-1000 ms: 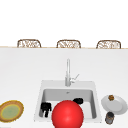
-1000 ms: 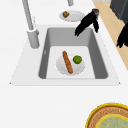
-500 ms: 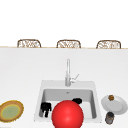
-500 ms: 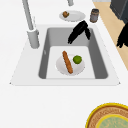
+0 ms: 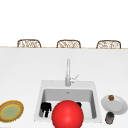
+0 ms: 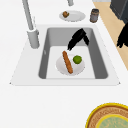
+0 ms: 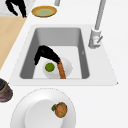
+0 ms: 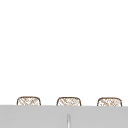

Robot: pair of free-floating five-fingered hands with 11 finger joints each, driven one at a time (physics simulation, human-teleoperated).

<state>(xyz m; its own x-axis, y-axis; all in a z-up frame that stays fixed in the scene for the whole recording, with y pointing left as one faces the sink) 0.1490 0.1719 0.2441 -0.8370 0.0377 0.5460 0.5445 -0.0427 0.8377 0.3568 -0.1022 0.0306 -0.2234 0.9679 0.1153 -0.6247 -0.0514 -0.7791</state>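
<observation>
My right hand (image 6: 78,37) hangs inside the sink (image 6: 101,63) toward its right end, with its fingers loosely straight, pointing down and holding nothing. The sausage (image 6: 67,62) lies just below the fingertips on the plate (image 6: 60,69) on the sink floor, its long axis running from the hand toward the sink's left end, and the lime (image 6: 77,59) sits beside it on the front side. My left hand (image 6: 123,37) hovers well apart, out past the table's front edge, so the right is much nearer.
</observation>
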